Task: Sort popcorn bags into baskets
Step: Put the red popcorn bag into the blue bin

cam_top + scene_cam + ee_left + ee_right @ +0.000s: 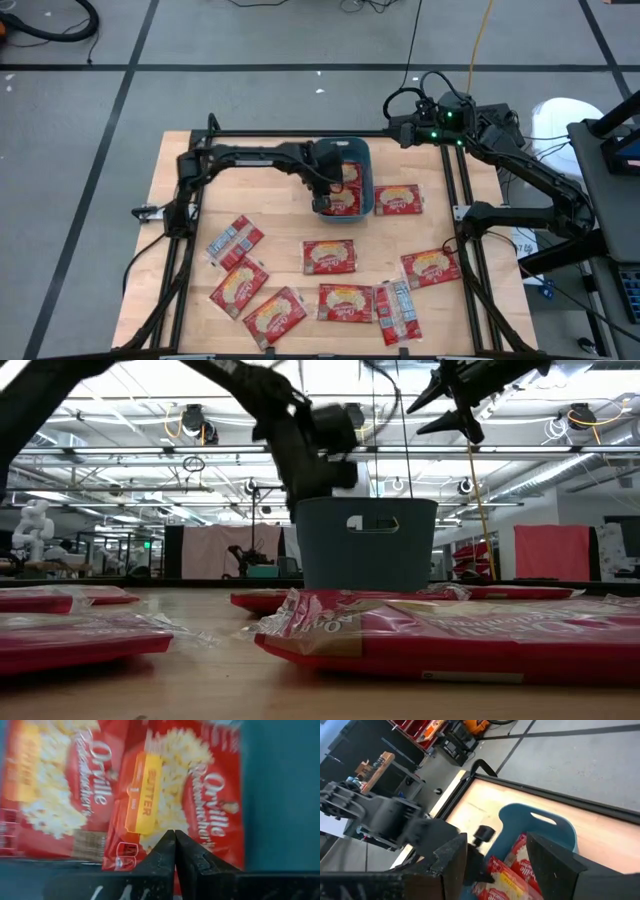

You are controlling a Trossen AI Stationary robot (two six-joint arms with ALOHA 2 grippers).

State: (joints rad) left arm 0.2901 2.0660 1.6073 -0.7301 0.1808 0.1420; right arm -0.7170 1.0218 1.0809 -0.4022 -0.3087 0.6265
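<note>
The left gripper [175, 836] is hanging inside the teal basket [366, 160] near the middle of the desk's [180, 190] far side, its fingers pressed together with nothing between them. Just past its tips, two bags are lying face up in the basket: one [187, 795] right under the tips and overlapping the other [60, 790] beside it. From above, the left arm is reaching across from the desk's left edge and covering part of the basket.

The right gripper [497, 860] is sitting raised over the desk's far right corner, looking down toward the basket, its fingers spread and holding nothing.

The rest of the bags are lying flat on the desk. One [397, 200] is sitting just right of the basket. One [329, 256] is lying in the middle, and one [432, 267] is lying tilted near the right edge. Along the near side, a silvery-backed one [234, 241] is resting on the left with a red one [239, 287] below it, then another [274, 315], another [345, 302], and a silvery-backed one [399, 312].

From desk level, the basket is standing upright behind the near bags, its handle slot facing the camera.
</note>
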